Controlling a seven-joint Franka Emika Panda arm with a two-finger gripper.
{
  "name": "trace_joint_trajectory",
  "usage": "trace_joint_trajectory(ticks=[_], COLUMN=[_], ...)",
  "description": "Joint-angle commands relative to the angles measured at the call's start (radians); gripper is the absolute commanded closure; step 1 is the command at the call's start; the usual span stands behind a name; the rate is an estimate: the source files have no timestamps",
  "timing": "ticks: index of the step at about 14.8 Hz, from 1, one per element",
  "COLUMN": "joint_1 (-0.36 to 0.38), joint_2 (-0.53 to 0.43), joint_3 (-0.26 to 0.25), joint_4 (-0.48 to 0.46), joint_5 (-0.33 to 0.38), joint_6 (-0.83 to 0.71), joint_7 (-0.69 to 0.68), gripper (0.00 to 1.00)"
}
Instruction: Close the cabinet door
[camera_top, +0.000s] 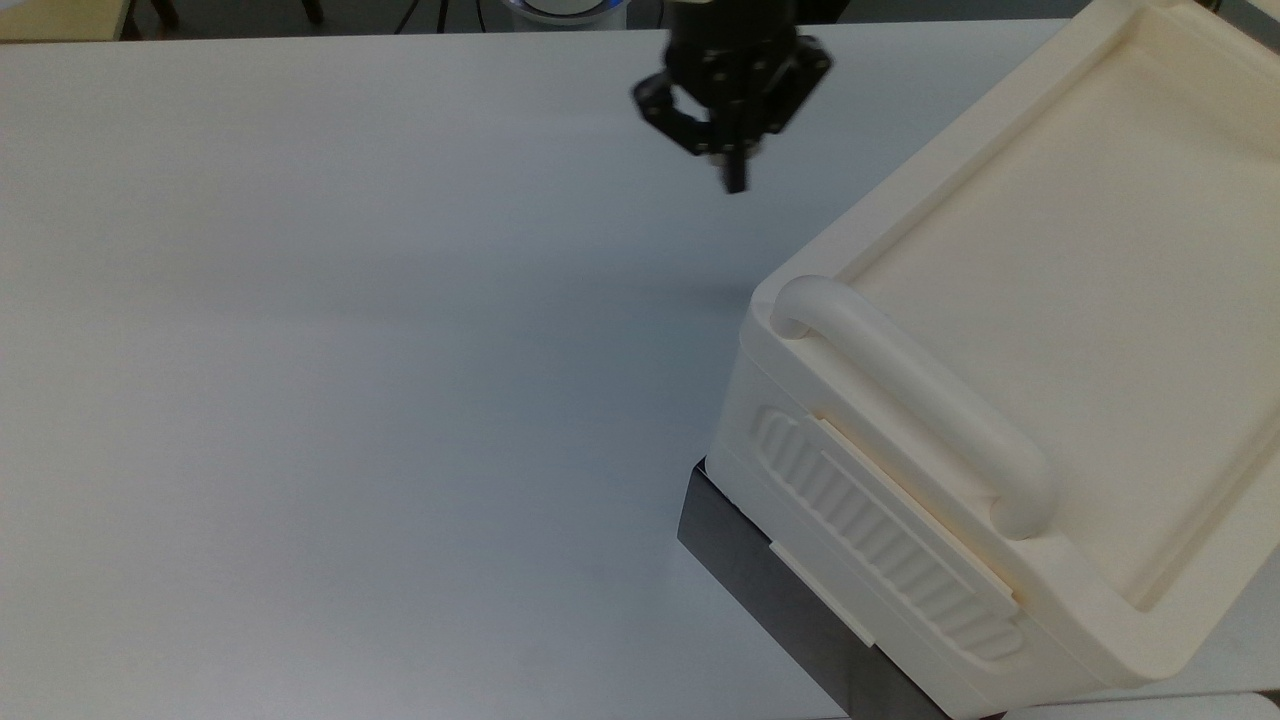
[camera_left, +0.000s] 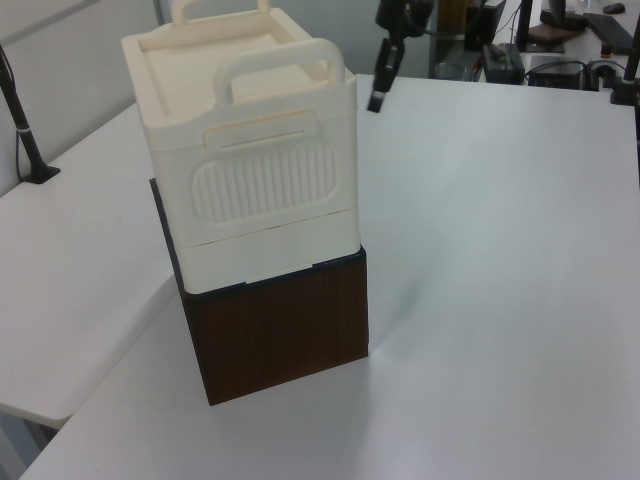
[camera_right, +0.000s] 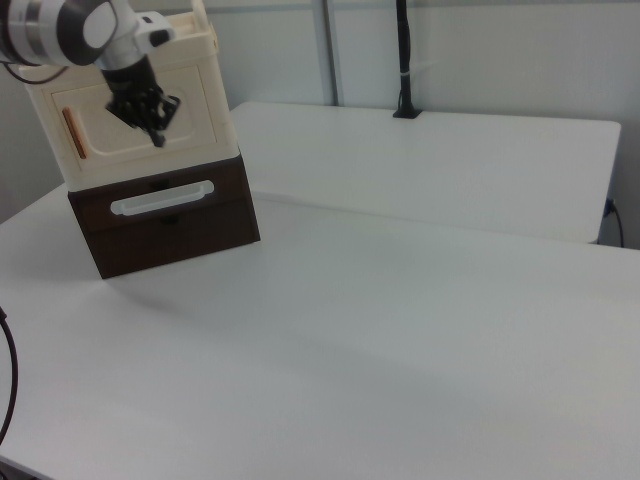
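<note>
Over the smooth white surface, hovering beside one cream plastic box cabinet: black claw, fingers pressed together.

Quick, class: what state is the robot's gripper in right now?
Gripper: shut, holding nothing, hanging over the white table apart from the large cream plastic cabinet.

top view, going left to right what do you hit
bare table → gripper → cabinet, with its handle at the cabinet's near-left edge
</note>
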Motion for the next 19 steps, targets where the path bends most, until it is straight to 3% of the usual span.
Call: trace_joint_trajectory(ticks=[1, 5, 8, 12, 14, 16, 18, 19], joint_1=[-0.017, -0.046, -0.104, -0.154, -0.158, -0.157, -0.155, -0.155], joint_2=[-0.080, -0.106, -0.126, -0.134, -0.134, -0.129, -0.126, -0.123], joint_3=[-0.067, -0.081, -0.080, -0.071, -0.069, -0.075, -0.078, -0.078], joint_4=[-0.068, -0.076, -0.091, -0.099, -0.097, -0.097, -0.099, -0.099], joint_5=[-0.066, -0.203, -0.192, -0.122, -0.119, -0.119, -0.119, -0.119], joint_6=[-0.166, -0.327, -0.338, -0.338, -0.339, -0.338, -0.338, -0.335], joint_7=[-0.014, -0.014, -0.011, 0.038, 0.048, 0.048, 0.046, 0.048], gripper=[1.00, 1.00, 1.00, 0.99, 0.86, 0.52, 0.00, 0.00])
